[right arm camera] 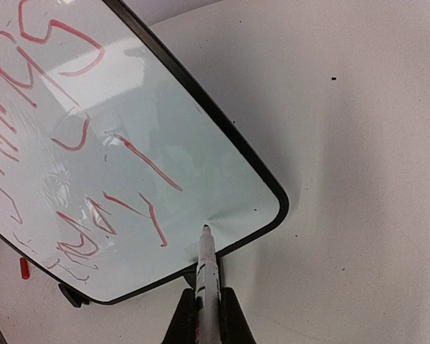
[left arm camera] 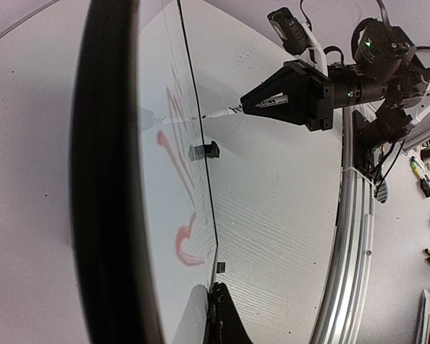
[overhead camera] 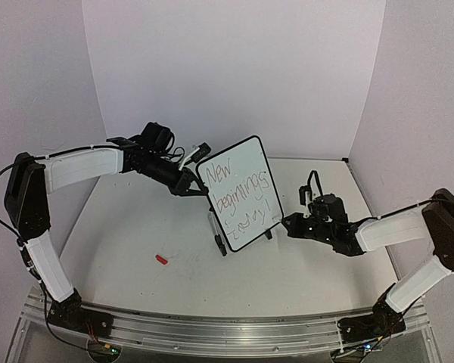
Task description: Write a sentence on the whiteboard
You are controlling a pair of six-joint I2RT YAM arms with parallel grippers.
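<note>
The whiteboard (overhead camera: 238, 193) stands tilted at the table's centre, on small black feet. My left gripper (overhead camera: 191, 183) is shut on its upper left edge. In the left wrist view the fingers (left arm camera: 233, 322) pinch the whiteboard (left arm camera: 165, 236), seen almost edge-on. The sentence (overhead camera: 242, 195) reads "New beginnings in May!" in three lines of thin red strokes. My right gripper (overhead camera: 291, 224) is shut on a marker (right arm camera: 208, 276). The marker's tip rests on the whiteboard (right arm camera: 129, 129) near its lower right corner, just after the exclamation mark (right arm camera: 147, 163).
A small red cap (overhead camera: 161, 259) lies on the table left of the board and shows again as the red cap (right arm camera: 24, 268) in the right wrist view. White walls close the back and both sides. A metal rail (overhead camera: 212, 329) runs along the near edge.
</note>
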